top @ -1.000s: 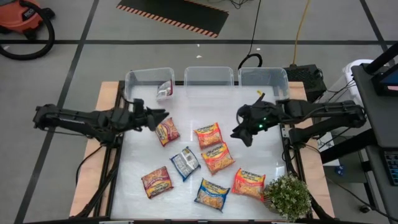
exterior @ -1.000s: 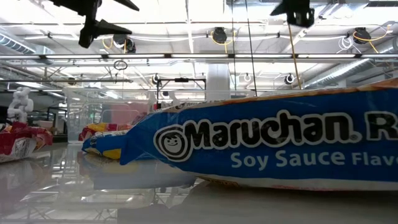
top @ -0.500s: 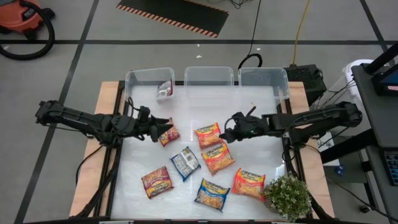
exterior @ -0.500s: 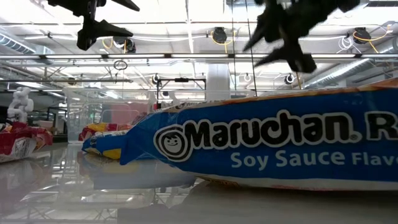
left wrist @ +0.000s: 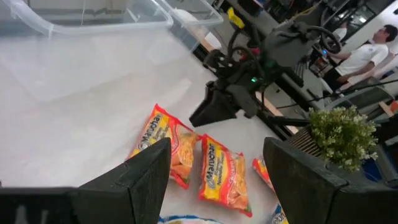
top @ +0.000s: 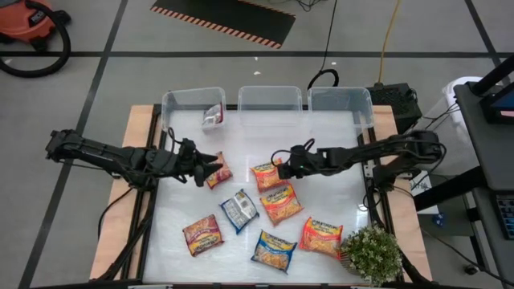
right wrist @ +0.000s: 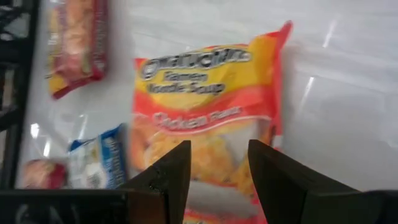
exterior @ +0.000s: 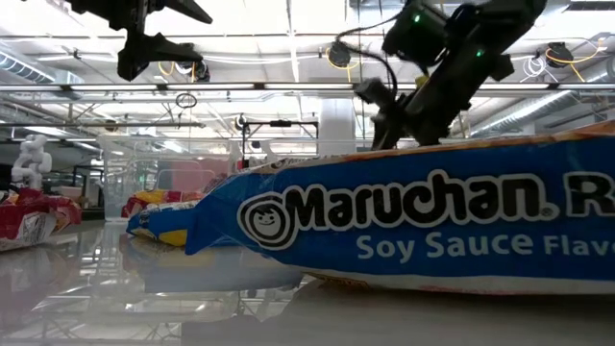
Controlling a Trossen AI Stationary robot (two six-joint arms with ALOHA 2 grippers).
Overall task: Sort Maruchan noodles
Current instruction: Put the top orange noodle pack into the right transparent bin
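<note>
From above we see the left gripper (top: 215,164), spread wide, over a red noodle packet (top: 217,171), and 7 packets on the table (top: 337,201). In its wrist view the right gripper (right wrist: 217,165), fingers parted and gripping nothing, hangs just above an orange chicken packet (right wrist: 208,118).

two dark fingers (left wrist: 149,171) stand apart over a white table (left wrist: 81,118); two orange noodle packets (left wrist: 166,152) lie side by side, the other arm's gripper (left wrist: 214,109) just above them.
</note>
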